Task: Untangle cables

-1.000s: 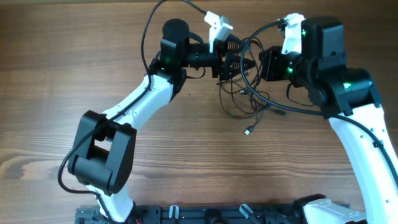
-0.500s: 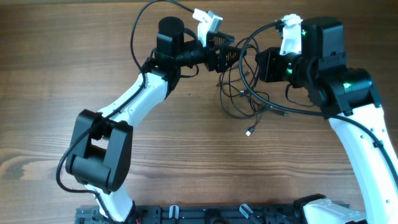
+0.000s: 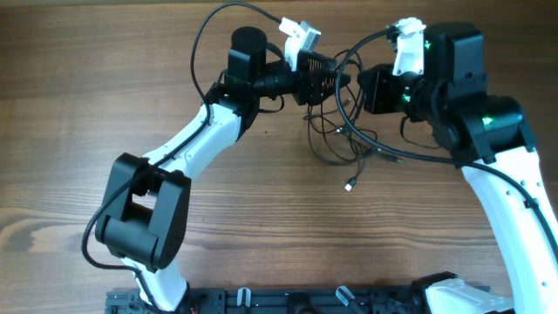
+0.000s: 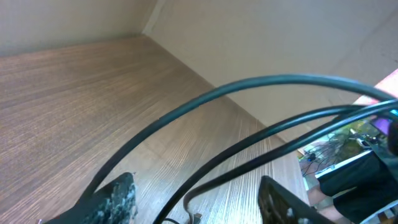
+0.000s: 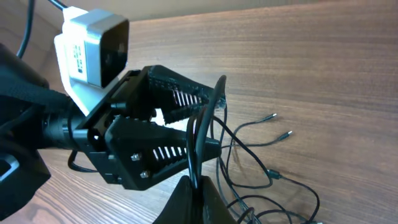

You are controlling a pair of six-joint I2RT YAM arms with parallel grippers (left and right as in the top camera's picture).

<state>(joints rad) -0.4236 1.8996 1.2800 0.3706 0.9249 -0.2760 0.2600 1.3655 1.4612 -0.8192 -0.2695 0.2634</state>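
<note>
The cables lie as a loose tangle of thin black loops on the wooden table, with one small plug trailing toward the front. My right gripper is shut on several strands, which bend in slack loops from its fingertips. My left gripper faces it from the left, raised off the table. In the left wrist view its fingers stand apart with black strands running between them, none pinched. The right wrist view shows the left gripper straddling the strands I hold.
Thicker black arm wires arc over the back of the table behind the left arm. Loose cable ends with small plugs lie to the right of the tangle. The two gripper heads are almost touching.
My left gripper sank and drew back to the left, then returned rightward toward the right gripper, its jaws a little narrower. The right arm and its held strands stayed put.
</note>
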